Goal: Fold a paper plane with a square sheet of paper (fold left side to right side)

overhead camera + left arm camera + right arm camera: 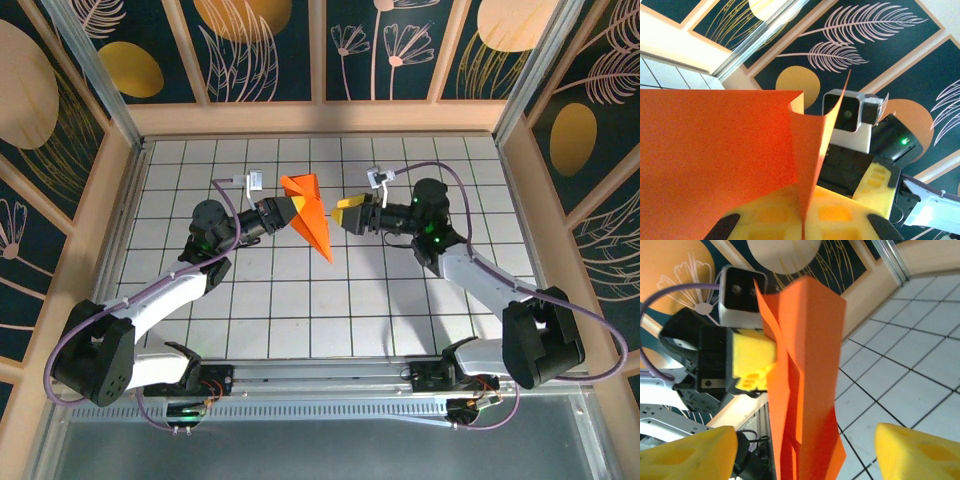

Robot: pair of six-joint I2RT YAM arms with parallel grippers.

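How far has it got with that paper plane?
Done: the orange paper is already creased into a pointed wedge. In hand: the left fingers pinch it above the table; the right fingers stand open, not gripping it. Left: probably the last wing folds.

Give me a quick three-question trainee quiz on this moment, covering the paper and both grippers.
1. Multiple choice: which gripper is clamped on the orange paper? A the left one; B the right one; C both.
2. True or false: the paper is a flat, unfolded square.
3. One word: how do the jaws of the right gripper stand?

Key
1. A. The left gripper pinches the paper between its yellow pads.
2. False. It is folded into a pointed wedge.
3. Open. Its fingers stand apart beside the paper.
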